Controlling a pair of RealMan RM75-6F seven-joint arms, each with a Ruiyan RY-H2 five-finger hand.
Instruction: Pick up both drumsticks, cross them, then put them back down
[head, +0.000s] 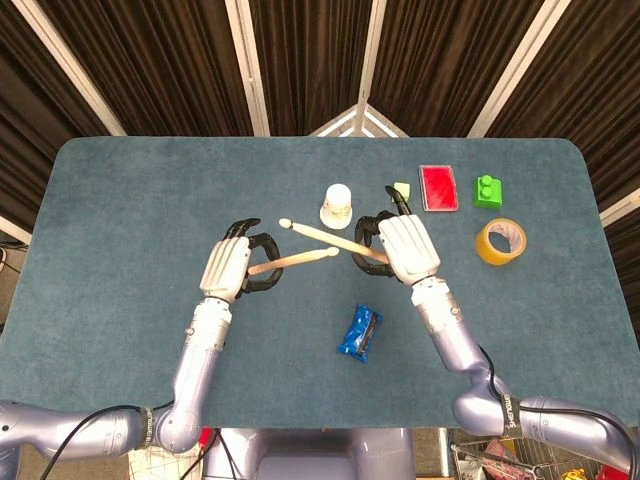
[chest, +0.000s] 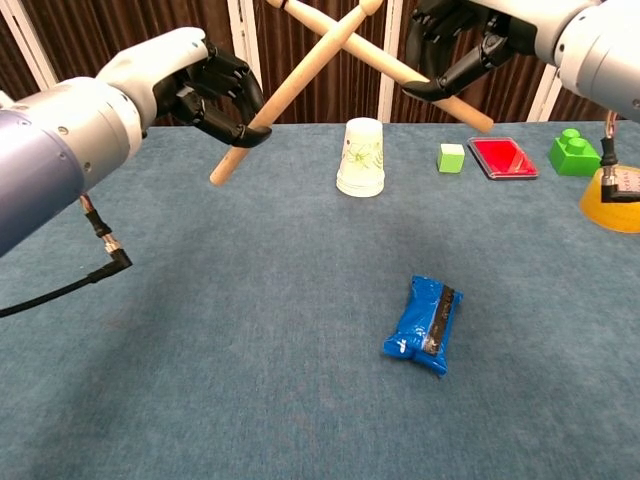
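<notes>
Both wooden drumsticks are held up off the blue table (head: 120, 250). My left hand (head: 232, 268) (chest: 205, 90) grips the left drumstick (head: 300, 259) (chest: 290, 92) near its butt, tip pointing up and right. My right hand (head: 402, 246) (chest: 462, 45) grips the right drumstick (head: 322, 236) (chest: 395, 68), tip pointing left. The two sticks overlap in an X (chest: 335, 38) high above the white paper cup (chest: 361, 157); contact between them cannot be judged.
On the table lie a blue snack packet (chest: 424, 324) (head: 360, 333), a small pale green cube (chest: 451, 157), a red flat box (chest: 503, 157), a green toy brick (chest: 575, 152) and a yellow tape roll (head: 500, 241) at the right.
</notes>
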